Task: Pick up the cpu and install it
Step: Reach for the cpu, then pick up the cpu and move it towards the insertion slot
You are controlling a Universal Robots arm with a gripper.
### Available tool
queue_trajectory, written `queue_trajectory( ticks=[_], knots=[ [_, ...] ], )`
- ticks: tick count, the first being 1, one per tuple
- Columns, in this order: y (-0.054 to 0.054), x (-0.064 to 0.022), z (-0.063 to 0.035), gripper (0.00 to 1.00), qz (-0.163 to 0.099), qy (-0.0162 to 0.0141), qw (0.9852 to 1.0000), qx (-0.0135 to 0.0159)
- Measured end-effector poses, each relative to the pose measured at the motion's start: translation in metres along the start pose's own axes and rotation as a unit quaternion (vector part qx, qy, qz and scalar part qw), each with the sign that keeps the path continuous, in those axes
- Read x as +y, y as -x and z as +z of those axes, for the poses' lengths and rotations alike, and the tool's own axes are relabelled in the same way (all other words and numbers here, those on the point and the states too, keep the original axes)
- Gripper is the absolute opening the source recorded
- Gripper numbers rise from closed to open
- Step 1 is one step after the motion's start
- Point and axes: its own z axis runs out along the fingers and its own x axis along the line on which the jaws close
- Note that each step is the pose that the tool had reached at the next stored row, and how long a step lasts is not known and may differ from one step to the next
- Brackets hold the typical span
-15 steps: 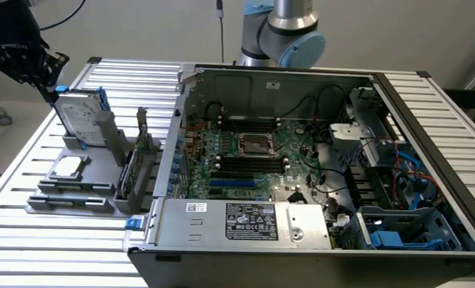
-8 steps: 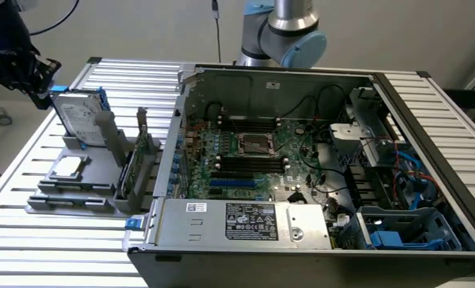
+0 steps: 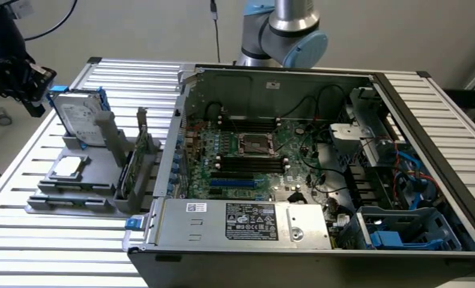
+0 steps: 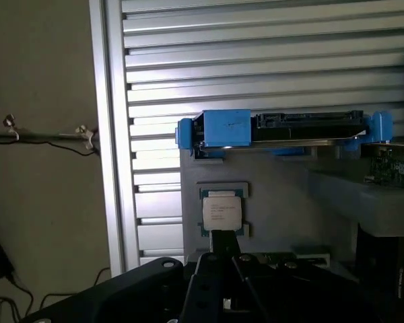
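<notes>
Silvery cpu [image 4: 221, 210] lying flat in grey tray [image 4: 283, 208], jaws clenched empty, well apart from it

Silver-grey arm [image 3: 294, 17], pale blue joint caps [image 3: 306, 49], matte black hand [image 4: 223, 247].
</notes>
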Motion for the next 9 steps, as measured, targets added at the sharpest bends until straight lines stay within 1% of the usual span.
queue_trajectory(
  ticks=[9],
  knots=[
    [0.0,0.0,0.0,0.11,0.0,0.0,1.0,0.0001]
  ],
)
